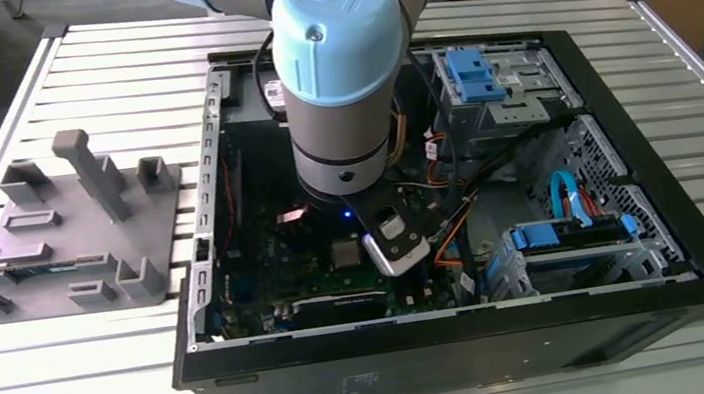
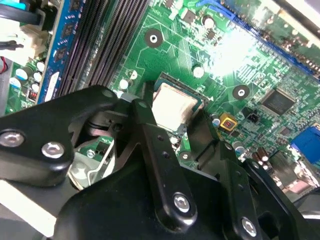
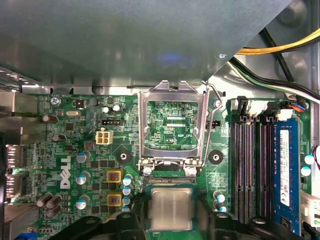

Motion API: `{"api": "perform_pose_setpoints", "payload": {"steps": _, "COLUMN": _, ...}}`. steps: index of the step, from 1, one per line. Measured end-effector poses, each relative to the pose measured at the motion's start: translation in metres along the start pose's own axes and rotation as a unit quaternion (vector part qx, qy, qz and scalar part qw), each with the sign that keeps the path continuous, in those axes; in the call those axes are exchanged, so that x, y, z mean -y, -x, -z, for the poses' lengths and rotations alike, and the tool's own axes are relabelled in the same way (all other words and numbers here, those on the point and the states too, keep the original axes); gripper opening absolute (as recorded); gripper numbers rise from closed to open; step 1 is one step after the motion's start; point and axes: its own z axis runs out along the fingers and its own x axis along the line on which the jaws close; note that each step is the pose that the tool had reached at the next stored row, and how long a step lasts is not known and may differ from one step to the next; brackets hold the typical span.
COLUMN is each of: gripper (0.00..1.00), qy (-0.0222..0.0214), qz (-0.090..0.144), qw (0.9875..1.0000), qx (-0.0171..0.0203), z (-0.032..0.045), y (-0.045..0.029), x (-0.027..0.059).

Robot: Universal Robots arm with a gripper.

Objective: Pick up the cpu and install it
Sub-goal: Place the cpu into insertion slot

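Fingers grip the cpu by opposite edges at the socket; it is probably best held level and square and lowered gently, never forced.

Exterior view: the arm enters at the top centre of the frame, its pale-blue-capped joint foremost. The silver and black link below it stands near vertical down to the wrist, just above mid-frame, where a small blue light is lit. The gripper hangs from the wrist, pointing down and angled slightly toward the exterior view's right. In the second wrist view its black links show bright screw heads.
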Motion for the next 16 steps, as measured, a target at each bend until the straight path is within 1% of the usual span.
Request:
{"api": "perform_pose_setpoints", "payload": {"steps": 6, "gripper": 0.53, "qy": -0.0003, "qz": 0.0, "qw": 1.0, "qx": -0.0002, "z": 0.0005, "y": -0.0002, "x": 0.0}}
{"api": "perform_pose_setpoints", "payload": {"steps": 13, "gripper": 0.53, "qy": -0.0002, "qz": 0.0, "qw": 1.0, "qx": -0.0002, "z": 0.0047, "y": -0.0001, "x": -0.0002}}
{"api": "perform_pose_setpoints", "payload": {"steps": 16, "gripper": 0.53, "qy": -0.0001, "qz": 0.0, "qw": 1.0, "qx": -0.0002, "z": 0.0048, "y": -0.0001, "x": -0.0002}}
